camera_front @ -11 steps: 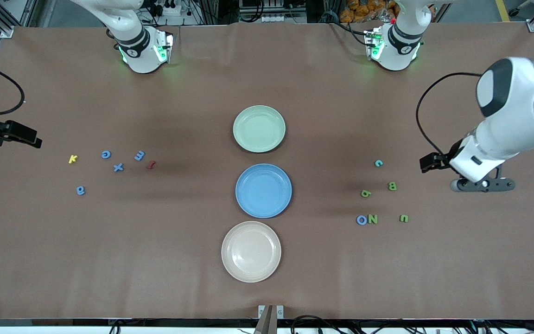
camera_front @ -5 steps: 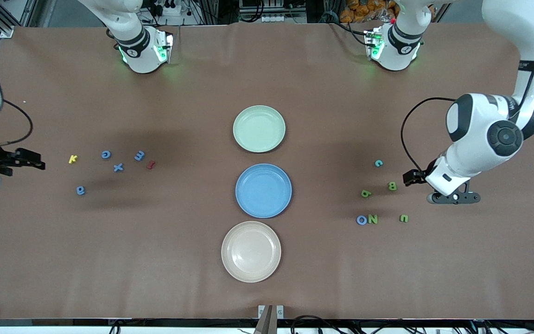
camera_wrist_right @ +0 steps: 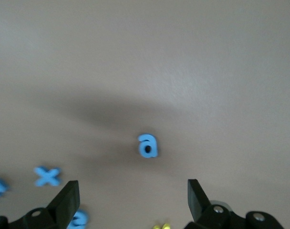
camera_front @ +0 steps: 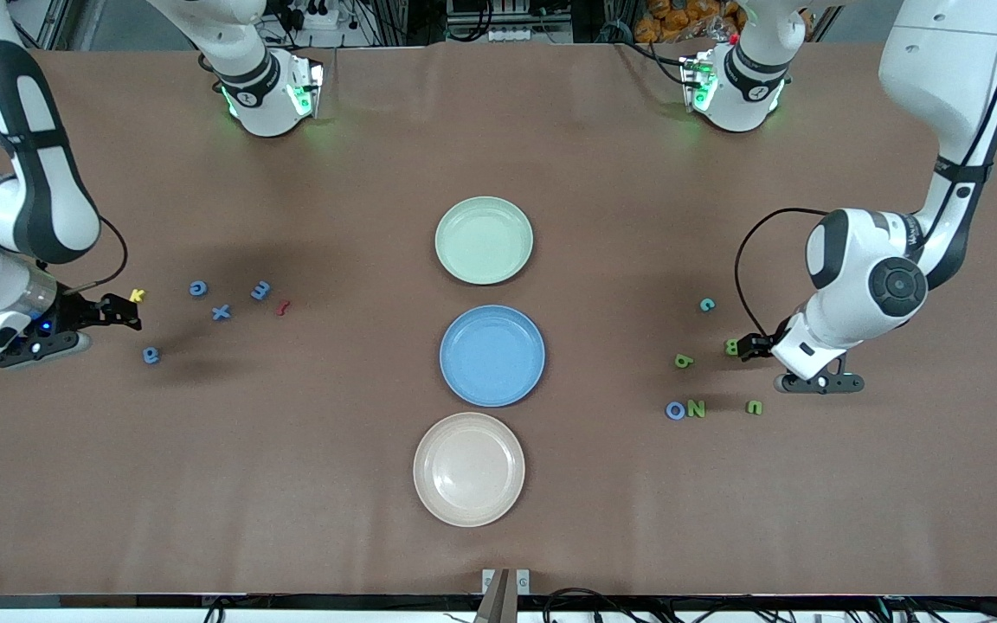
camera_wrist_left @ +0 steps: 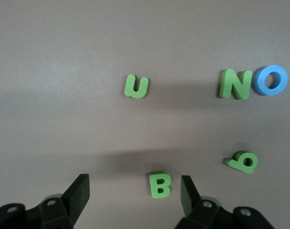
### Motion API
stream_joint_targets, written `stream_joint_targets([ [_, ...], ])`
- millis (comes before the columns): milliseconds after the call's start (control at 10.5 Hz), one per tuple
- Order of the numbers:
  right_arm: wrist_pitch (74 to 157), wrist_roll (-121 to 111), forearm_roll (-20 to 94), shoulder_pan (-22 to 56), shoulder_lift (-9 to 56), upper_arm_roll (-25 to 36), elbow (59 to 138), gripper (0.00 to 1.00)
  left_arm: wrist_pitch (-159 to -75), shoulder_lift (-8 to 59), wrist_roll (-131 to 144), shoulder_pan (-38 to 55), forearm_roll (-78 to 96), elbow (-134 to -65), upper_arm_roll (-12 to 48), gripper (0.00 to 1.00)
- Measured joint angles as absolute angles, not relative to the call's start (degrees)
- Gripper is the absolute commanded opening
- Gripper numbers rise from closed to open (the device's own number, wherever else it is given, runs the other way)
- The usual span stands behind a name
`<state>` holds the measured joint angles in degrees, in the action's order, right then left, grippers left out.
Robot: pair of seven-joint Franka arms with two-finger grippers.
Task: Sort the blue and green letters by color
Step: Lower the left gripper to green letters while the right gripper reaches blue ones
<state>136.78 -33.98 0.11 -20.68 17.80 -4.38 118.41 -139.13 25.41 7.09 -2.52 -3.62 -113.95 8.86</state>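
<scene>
Left end effector [camera_front: 745, 346] has descended over green B [camera_front: 732, 347]

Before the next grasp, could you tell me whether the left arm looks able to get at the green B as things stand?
Probably yes: the left gripper hangs open right by the green B, which lies flat, apart from the other letters, with nothing over it.

place: robot lab | evidence: aluminium framing [camera_front: 9, 39], cables [camera_front: 498, 26] (table edge)
</scene>
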Motion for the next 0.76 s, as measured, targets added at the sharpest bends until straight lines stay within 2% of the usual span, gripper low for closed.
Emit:
stream_joint_targets([
  [190,143.5,-38.3,0.1,-23.0,21.3,-4.3,120.7,1.00,-141.4,26.3,7.1,-2.5,-3.6,-115.6,8.9,0.79],
  [761,152.6,-39.3,-0.1,-22.9,28.3,-4.5,120.8,1.00,-144.1,28.7,7.1,-2.0,-3.6,-116.6,9.0,0.72],
])
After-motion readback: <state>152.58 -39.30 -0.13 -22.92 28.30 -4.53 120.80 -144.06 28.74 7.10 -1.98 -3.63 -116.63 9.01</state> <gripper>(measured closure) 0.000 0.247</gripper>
